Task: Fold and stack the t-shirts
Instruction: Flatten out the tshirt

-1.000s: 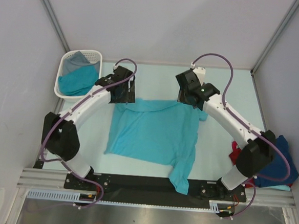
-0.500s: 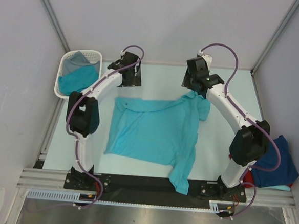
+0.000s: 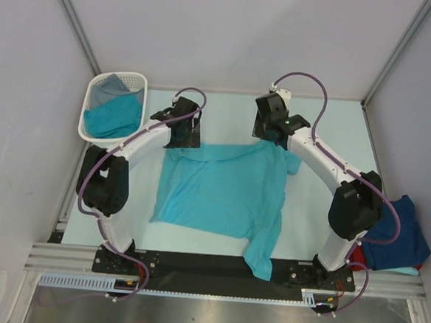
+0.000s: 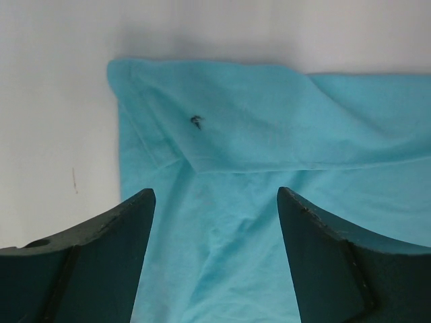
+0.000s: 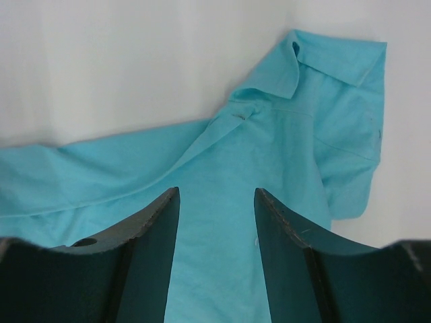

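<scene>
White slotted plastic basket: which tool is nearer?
Left. The left tool hovers just right of the white slotted plastic basket, above the teal cloth t-shirt's far-left corner; the right tool is across the shirt, above its far-right shoulder.

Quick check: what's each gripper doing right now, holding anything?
Left gripper: open, holding nothing, fingers apart over the teal shirt.
Right gripper: open, holding nothing, over the same shirt.

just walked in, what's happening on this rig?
Two arms are working on a teal shirt spread on the table. The left gripper and right gripper both hover open over its far edge, gripping nothing. More cloth sits in the basket at far left; a navy shirt lies at the right edge.
</scene>
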Robot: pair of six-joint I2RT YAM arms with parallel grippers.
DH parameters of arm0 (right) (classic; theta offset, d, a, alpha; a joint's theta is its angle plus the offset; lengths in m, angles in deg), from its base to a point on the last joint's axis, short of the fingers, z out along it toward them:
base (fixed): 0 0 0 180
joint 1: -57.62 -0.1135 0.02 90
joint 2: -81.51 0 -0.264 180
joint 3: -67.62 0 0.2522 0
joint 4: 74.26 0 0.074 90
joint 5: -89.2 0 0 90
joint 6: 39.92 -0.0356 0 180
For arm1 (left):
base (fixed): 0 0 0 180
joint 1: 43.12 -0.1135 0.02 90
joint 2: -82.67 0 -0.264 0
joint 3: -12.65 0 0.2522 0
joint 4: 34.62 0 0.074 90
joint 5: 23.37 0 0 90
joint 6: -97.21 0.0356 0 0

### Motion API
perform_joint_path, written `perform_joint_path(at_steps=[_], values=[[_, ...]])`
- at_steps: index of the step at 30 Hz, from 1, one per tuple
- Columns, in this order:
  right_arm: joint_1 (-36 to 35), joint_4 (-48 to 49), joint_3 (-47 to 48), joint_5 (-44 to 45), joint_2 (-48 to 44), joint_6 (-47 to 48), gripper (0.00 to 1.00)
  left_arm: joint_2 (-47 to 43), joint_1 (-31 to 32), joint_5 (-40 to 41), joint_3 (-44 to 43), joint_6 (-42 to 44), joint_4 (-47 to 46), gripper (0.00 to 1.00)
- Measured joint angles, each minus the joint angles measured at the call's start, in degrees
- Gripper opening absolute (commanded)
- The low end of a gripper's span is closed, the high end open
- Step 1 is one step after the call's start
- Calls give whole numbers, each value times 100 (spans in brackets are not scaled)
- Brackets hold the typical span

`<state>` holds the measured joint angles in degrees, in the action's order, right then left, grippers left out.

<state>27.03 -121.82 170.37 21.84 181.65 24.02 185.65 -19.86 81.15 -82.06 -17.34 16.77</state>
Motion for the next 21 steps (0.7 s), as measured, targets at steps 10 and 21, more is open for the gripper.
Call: perform_joint_path(at_steps=[10, 21], values=[[-22, 87, -264, 39, 35, 68, 52, 402, 94, -20, 55, -11, -256, 66], [-15, 232, -431, -72, 35, 90, 49, 874, 92, -44, 37, -111, -240, 58]])
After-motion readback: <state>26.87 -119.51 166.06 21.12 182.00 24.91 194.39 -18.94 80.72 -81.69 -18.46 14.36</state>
